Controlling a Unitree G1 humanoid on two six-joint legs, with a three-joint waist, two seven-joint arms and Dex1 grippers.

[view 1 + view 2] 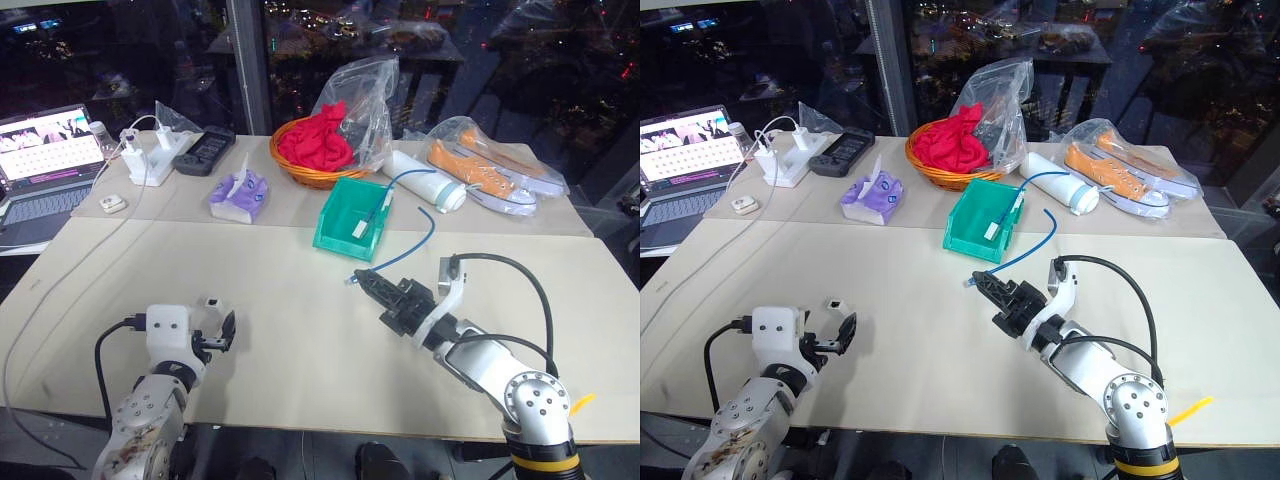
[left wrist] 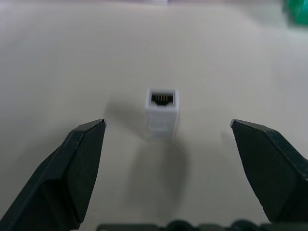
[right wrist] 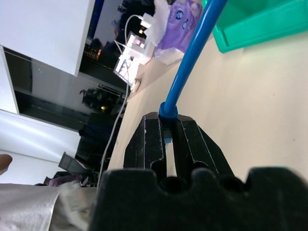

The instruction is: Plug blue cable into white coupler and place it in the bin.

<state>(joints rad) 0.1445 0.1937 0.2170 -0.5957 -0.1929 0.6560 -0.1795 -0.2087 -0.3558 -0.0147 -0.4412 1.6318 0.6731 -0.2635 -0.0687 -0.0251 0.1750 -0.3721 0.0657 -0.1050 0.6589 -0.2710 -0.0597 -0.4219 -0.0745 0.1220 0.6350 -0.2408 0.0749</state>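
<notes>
Two grippers over our beige table [image 1: 300,340]. The teal bin [image 1: 345,232] sits mid-table just in front of the wicker basket [image 1: 310,172], a small white piece lying in it. Our right gripper [image 1: 366,282] is pinched on one plug end of the blue cable [image 1: 415,249], which loops away past the bin's right side. Our left gripper [image 2: 168,132] is spread wide, the white coupler [image 2: 162,113] standing untouched between its fingers, port up.

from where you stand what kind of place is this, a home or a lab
Probably a lab or office test bench, at night: an open laptop and a white charger block sit on a beige table staged with bagged orange shoes, before dark windows.
</notes>
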